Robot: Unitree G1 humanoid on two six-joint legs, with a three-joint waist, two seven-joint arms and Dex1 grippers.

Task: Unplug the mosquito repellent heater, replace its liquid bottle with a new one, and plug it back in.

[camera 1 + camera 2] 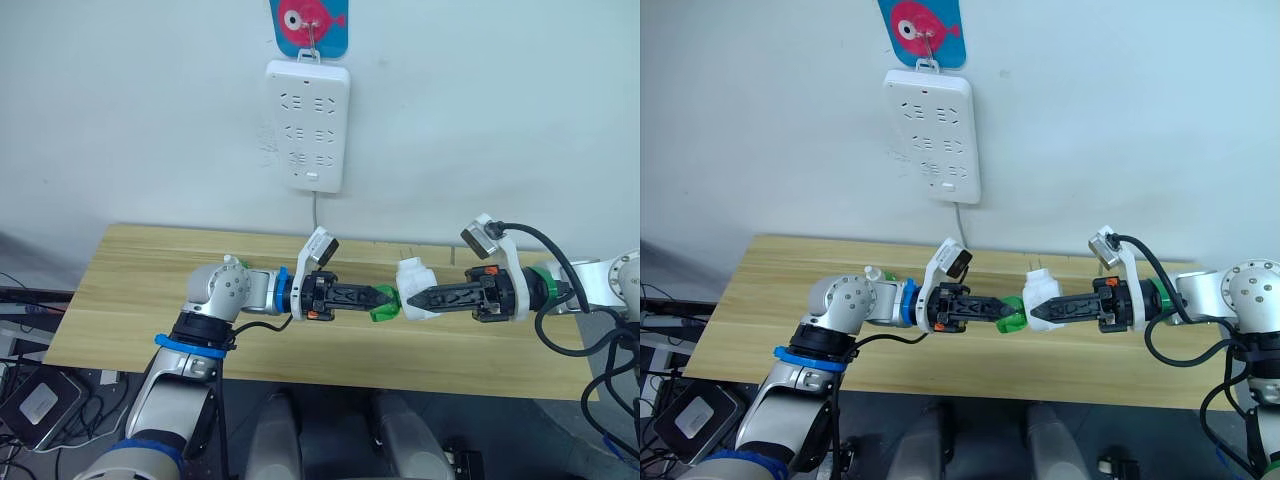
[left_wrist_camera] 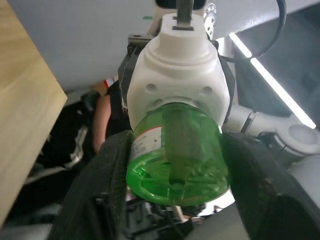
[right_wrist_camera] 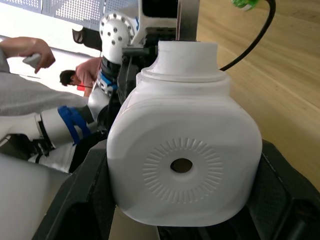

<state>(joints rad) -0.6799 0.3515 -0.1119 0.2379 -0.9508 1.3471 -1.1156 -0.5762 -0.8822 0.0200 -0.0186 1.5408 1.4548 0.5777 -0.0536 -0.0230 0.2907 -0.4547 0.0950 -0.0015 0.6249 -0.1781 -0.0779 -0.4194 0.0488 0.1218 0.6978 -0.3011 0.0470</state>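
Both arms reach inward over the table edge, forearms near level, grippers meeting tip to tip at the middle. The left gripper point(image 1: 388, 297) is clamped on the green bottle point(image 2: 175, 155), a finger point(image 2: 112, 175) on each side. The right gripper point(image 1: 412, 300) grips the heater point(image 3: 185, 150), apparently closed firmly; its fingertips are largely hidden.
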